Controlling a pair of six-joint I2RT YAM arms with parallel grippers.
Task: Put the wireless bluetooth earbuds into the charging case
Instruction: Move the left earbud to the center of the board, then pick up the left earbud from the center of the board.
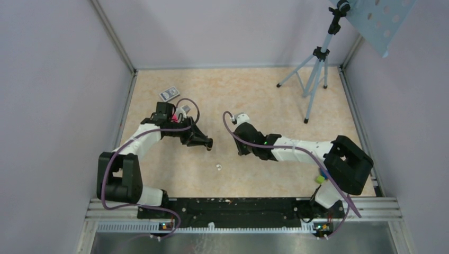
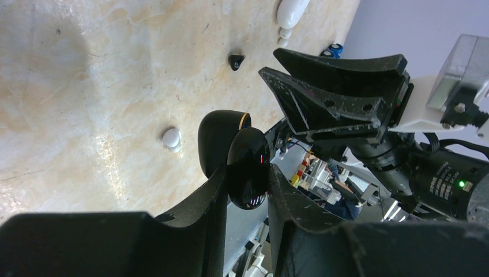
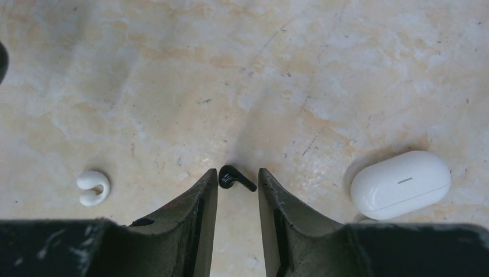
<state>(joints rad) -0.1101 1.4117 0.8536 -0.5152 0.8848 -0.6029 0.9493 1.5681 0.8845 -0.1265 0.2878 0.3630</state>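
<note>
A white charging case [image 3: 401, 184] lies shut on the table to the right of my right gripper [image 3: 237, 173]. That gripper is open just above the table, with a small black stemmed earbud [image 3: 233, 178] lying loose between its fingertips. One white clip-shaped earbud [image 3: 92, 187] rests on the table to the left. My left gripper [image 2: 247, 173] is shut on a glossy black case [image 2: 248, 167] whose gold-rimmed lid [image 2: 222, 141] stands open. The white earbud [image 2: 171, 139] lies beside it. In the top view the left gripper [image 1: 206, 142] and the right gripper [image 1: 242, 150] face each other mid-table.
A grey patterned card-like box [image 1: 169, 93] lies at the back left. A tripod [image 1: 316, 74] stands at the back right. Walls [image 1: 63, 106] close the table [image 1: 265, 95] on three sides.
</note>
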